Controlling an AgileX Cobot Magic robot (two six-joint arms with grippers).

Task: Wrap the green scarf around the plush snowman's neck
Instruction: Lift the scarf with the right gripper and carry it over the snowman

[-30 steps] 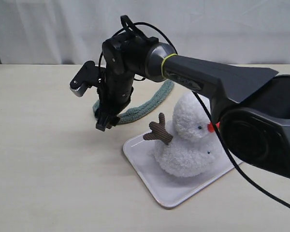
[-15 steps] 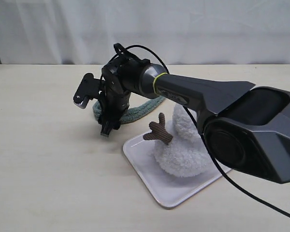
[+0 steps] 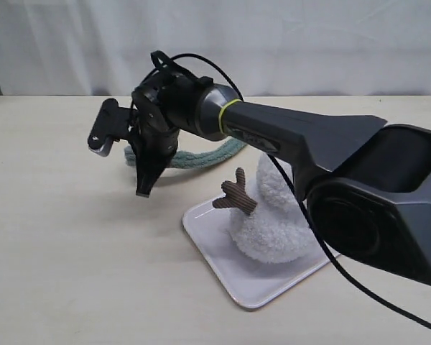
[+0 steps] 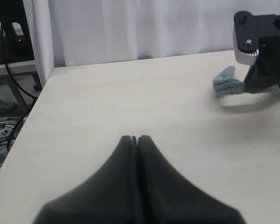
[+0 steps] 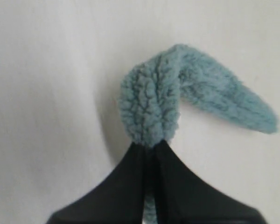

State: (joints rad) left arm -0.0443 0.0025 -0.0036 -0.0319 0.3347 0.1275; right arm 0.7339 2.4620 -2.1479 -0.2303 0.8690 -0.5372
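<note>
Green scarf point(image 3: 205, 156): fuzzy sage knit strip, ribbed. It runs in a curve along the table just behind the snowman. Near end is up off the table, folded over & pinched in the right gripper point(image 5: 149, 148), with the rounded tip hanging free. Plush snowman point(image 3: 269, 219): fluffy white, upright on a white tray point(image 3: 248, 287), w/ a brown twig arm sticking out. Face hidden from here.

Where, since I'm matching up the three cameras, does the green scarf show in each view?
Exterior view: the green scarf lies on the table, upper centre-left, behind the right gripper, left of the plush snowman.
Left wrist view: one fuzzy end at that picture's right edge, beside that gripper.
Right wrist view: mid-picture, a folded loop pinched in the shut jaws.
Shared landmark: the right gripper's black fingers, in all three.
</note>
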